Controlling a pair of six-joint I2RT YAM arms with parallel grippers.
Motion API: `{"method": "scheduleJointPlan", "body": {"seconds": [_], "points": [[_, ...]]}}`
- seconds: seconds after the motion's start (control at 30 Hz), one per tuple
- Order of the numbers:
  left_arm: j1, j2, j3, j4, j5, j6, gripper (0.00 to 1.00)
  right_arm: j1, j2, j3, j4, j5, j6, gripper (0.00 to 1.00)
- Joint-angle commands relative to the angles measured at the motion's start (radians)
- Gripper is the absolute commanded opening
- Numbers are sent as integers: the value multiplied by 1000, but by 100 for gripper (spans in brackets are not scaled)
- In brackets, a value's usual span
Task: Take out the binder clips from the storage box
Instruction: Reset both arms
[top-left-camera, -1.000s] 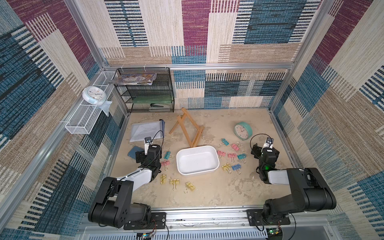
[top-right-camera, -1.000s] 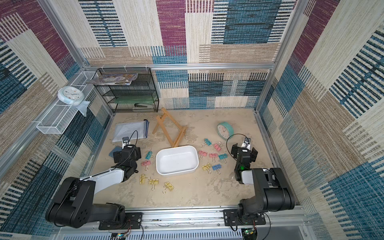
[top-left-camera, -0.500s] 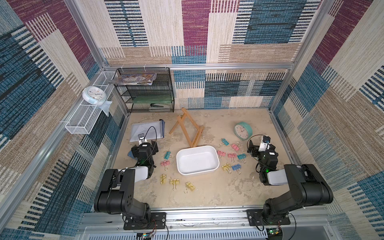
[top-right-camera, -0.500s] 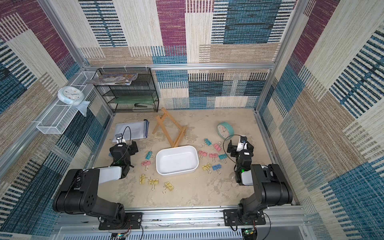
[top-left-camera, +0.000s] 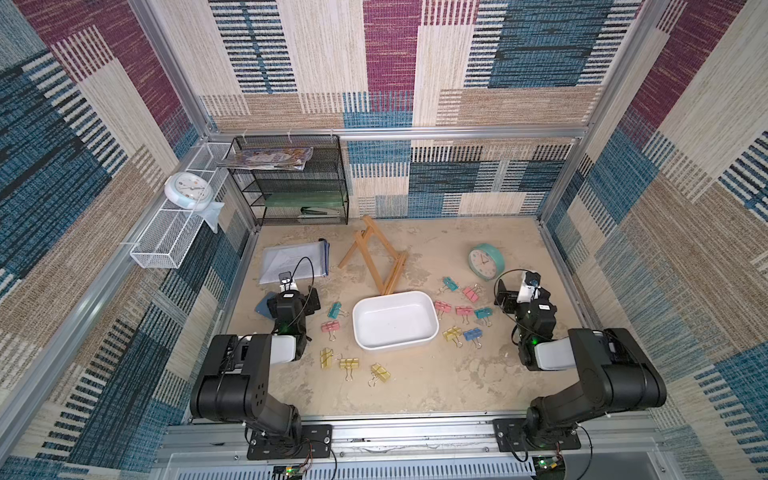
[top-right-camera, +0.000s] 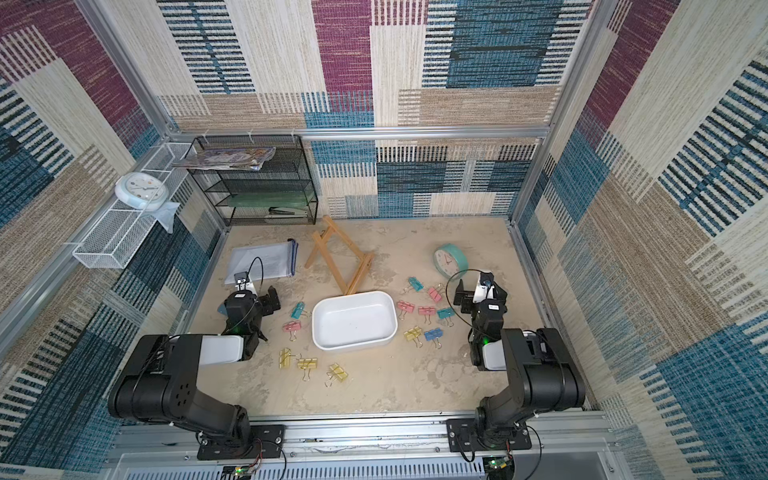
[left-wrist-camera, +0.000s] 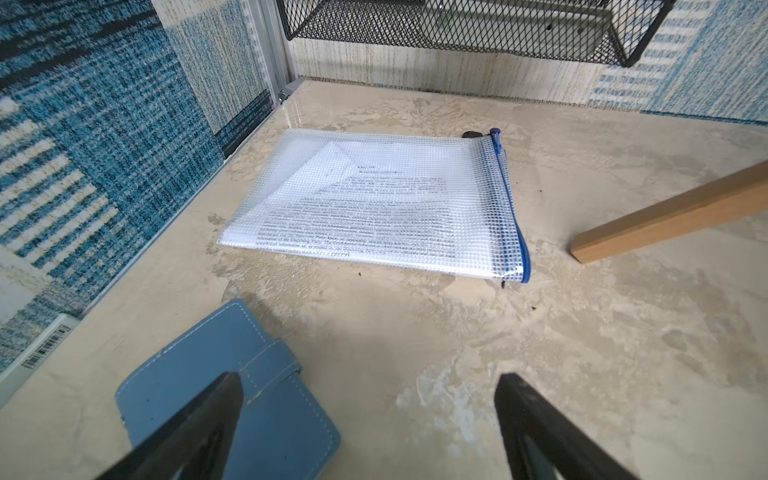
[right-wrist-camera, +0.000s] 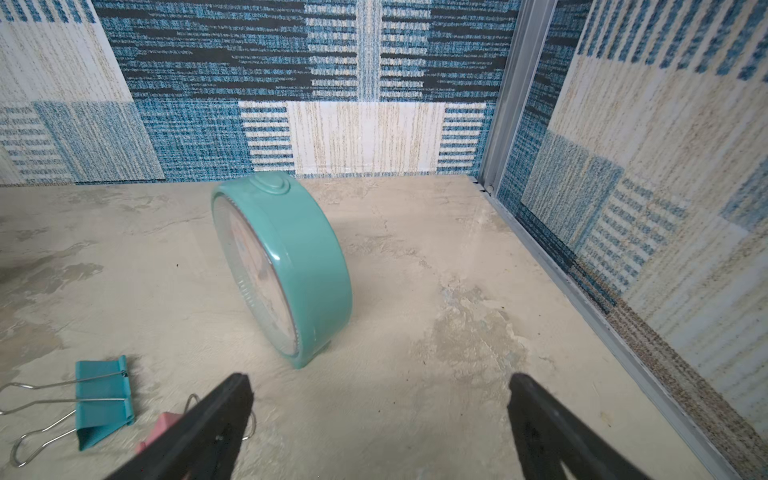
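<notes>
Black jointed arms (top-left-camera: 232, 386), white forearm shells (top-left-camera: 282, 349), looped black cables (top-left-camera: 304, 258), green LEDs (top-left-camera: 284, 330)

The white, round-cornered storage box (top-left-camera: 395, 345) sits upright in the middle of the counter (top-left-camera: 436, 386). Twelve pastel binder clips (top-left-camera: 442, 307) (pink, teal, yellow, one blue) all lie outside it: seven near its right side, five by its left and front.

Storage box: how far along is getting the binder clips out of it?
Done: the storage box looks empty, and the binder clips lie scattered on the table around it. In hand: nothing; the left gripper and right gripper are both open and empty, off to the sides. Left: apparently no clips to remove.
</notes>
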Motion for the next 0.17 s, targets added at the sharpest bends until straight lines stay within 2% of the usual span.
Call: {"method": "scheduleJointPlan", "body": {"seconds": [0.0,0.13], "points": [[0,-1,2,21,7,-4,99,0,7,9,19,-6,0,99],[0,-2,2,21,7,-3,99,-2,2,3,25,-6,0,99]]}}
